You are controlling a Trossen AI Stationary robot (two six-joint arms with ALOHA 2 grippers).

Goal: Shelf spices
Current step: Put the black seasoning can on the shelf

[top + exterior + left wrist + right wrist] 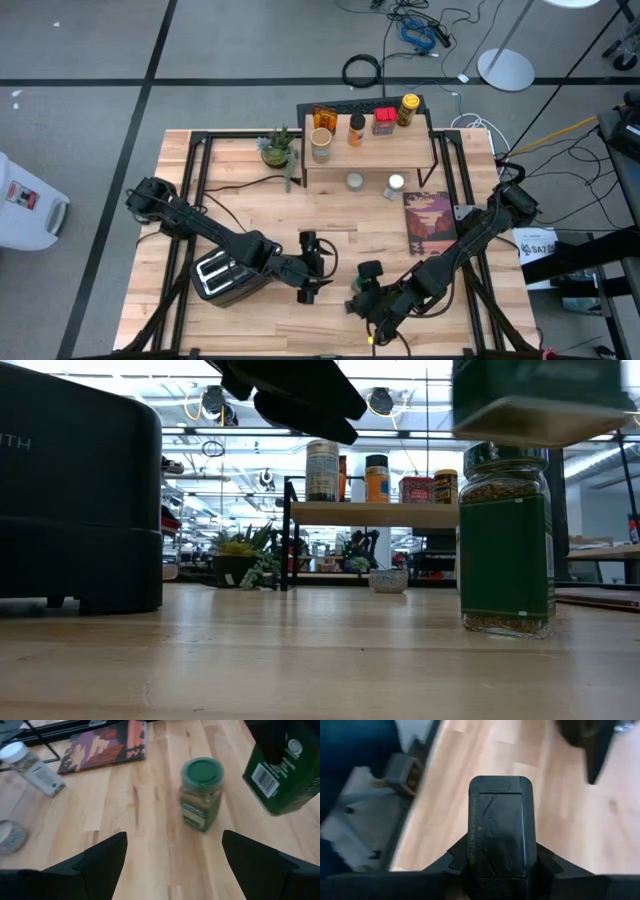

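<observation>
While your right gripper point(361, 303) hangs near the table's point(250, 335) front edge, clamped on a green tin point(277, 775), bare wood lies open between it and the shelf point(370, 152). Your left gripper point(311, 270) hovers beside the toaster point(222, 275), fingers apart. Between them stands a green-lidded jar point(200, 792), long axis vertical, lid up. Only the low view shows the tin lifted clear above that jar; the right wrist view shows just its black lid point(502, 827).
</observation>
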